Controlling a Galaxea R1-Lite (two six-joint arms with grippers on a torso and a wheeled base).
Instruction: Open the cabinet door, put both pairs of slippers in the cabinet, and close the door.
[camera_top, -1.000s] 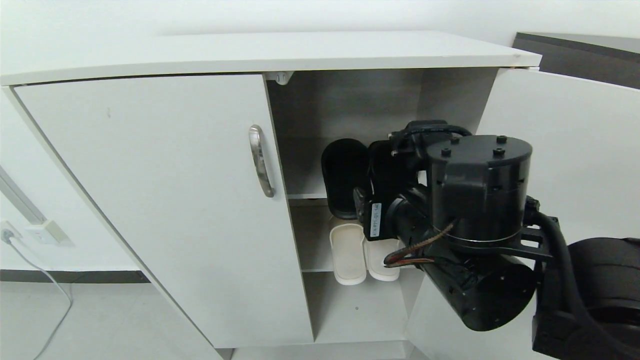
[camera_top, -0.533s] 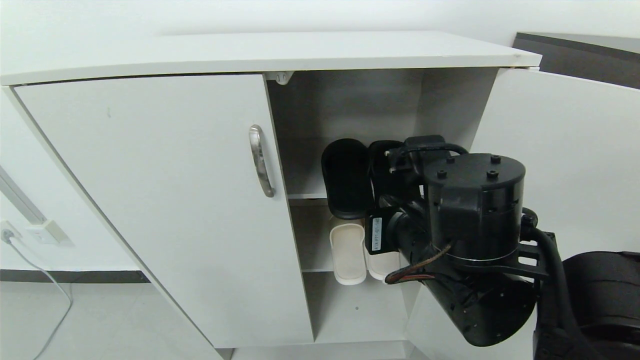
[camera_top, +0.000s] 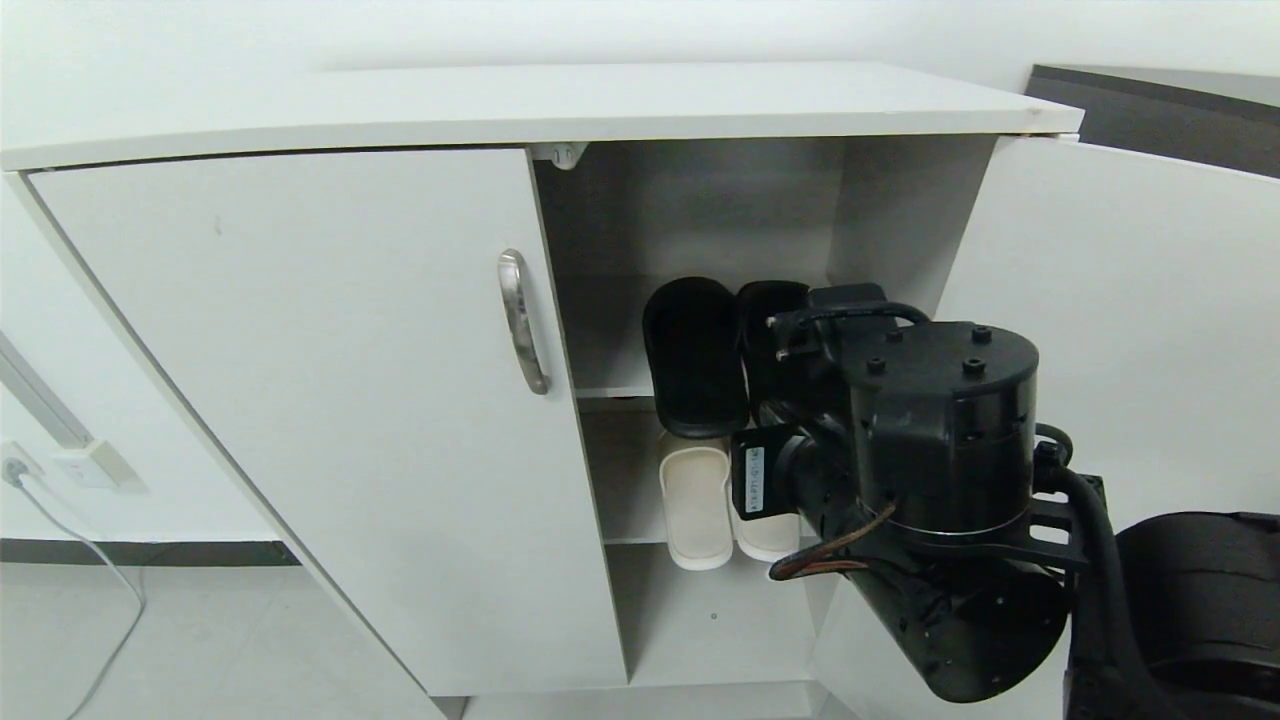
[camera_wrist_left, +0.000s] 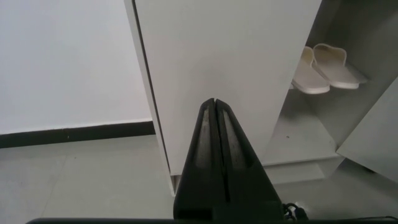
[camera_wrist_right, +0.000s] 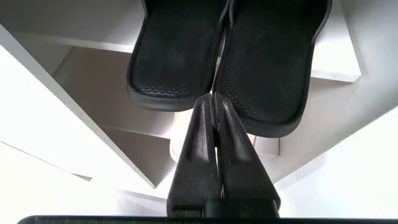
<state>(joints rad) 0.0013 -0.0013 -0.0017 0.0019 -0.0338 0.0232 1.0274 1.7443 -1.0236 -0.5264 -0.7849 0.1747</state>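
White cabinet (camera_top: 560, 100): right door (camera_top: 1120, 300) swung wide open, left door (camera_top: 300, 400) shut. 2 black slippers (camera_top: 695, 355) side by side on upper shelf (camera_top: 608, 392), ends overhanging its front edge. 2 white slippers (camera_top: 697, 505) paired on lower shelf (camera_top: 625, 541).

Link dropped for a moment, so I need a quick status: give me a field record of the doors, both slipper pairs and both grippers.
Right door: open
Left door: closed
Black slippers: upper shelf, side by side, near ends overhanging its front edge
White slippers: shelf below, side by side
Right gripper: shut, tip at the gap between the black slippers; contact unclear
Left gripper: shut, empty, facing the left door
Remaining: close the right door
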